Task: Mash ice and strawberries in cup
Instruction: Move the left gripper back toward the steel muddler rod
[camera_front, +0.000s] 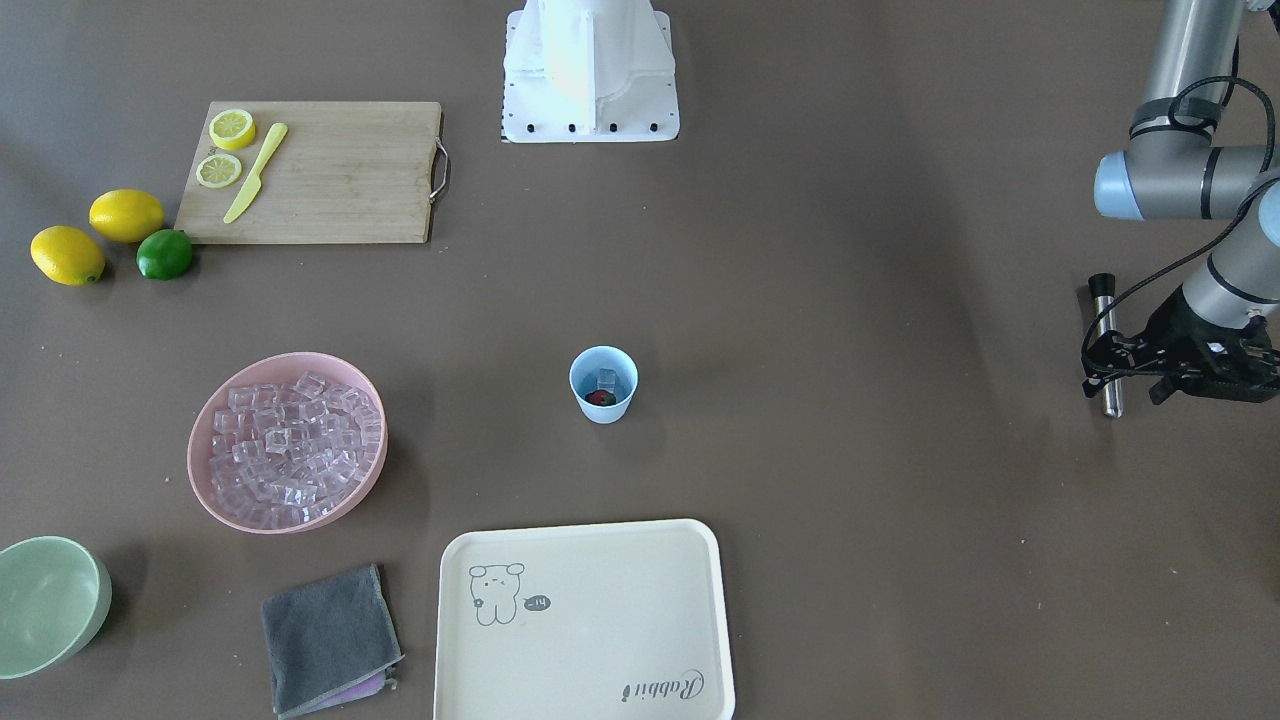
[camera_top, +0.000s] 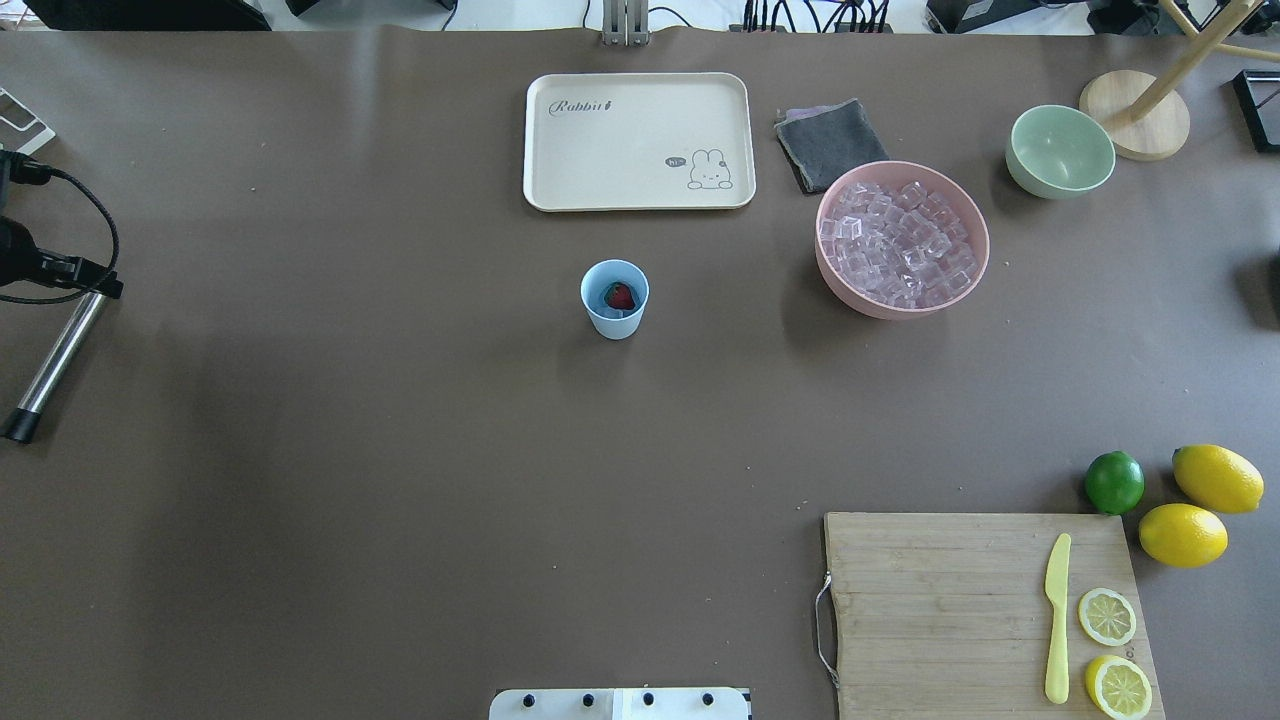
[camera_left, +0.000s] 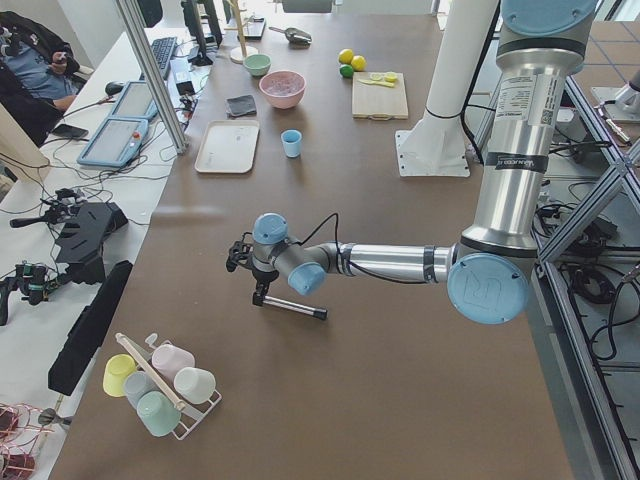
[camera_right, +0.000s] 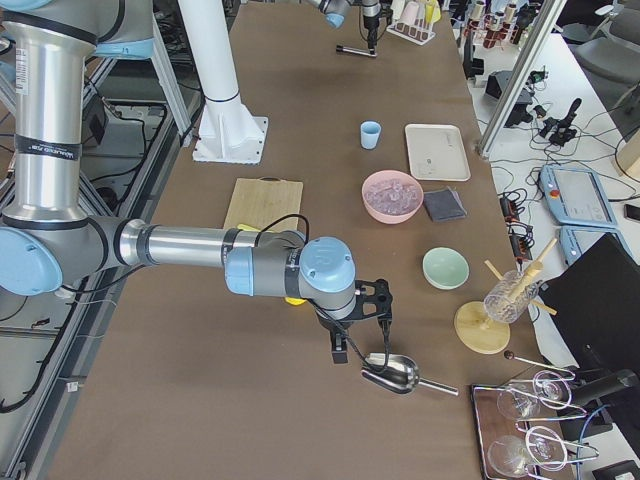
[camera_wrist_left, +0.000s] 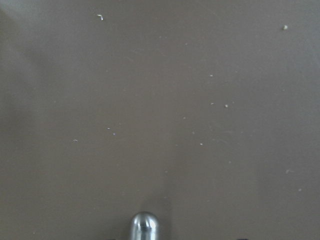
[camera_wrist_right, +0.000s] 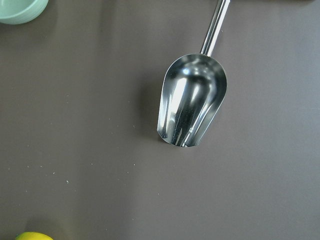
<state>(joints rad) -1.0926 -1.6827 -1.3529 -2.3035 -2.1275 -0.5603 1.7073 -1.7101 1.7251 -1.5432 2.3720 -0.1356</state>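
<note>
The light-blue cup (camera_front: 603, 385) (camera_top: 614, 298) stands upright mid-table. A red strawberry (camera_front: 600, 398) (camera_top: 620, 295) and a clear ice cube (camera_front: 606, 378) lie inside it. More ice (camera_front: 290, 440) fills the pink bowl (camera_top: 972, 262). Far from the cup, at the table's end, my left gripper (camera_front: 1108, 365) (camera_top: 92, 290) is open above a metal rod (camera_front: 1105, 330) (camera_top: 55, 365); the rod's rounded tip (camera_wrist_left: 144, 227) shows in the left wrist view. My right gripper (camera_right: 345, 350) hangs over a steel scoop (camera_wrist_right: 192, 107) (camera_right: 392, 372) that lies on the table. That gripper is open.
A cream tray (camera_front: 585, 625) and a grey cloth (camera_front: 330, 638) lie beyond the cup. A green bowl (camera_front: 50, 600) sits near the pink one. A cutting board (camera_front: 315, 170) carries lemon slices and a yellow knife; lemons (camera_front: 95, 235) and a lime (camera_front: 165, 254) lie beside it.
</note>
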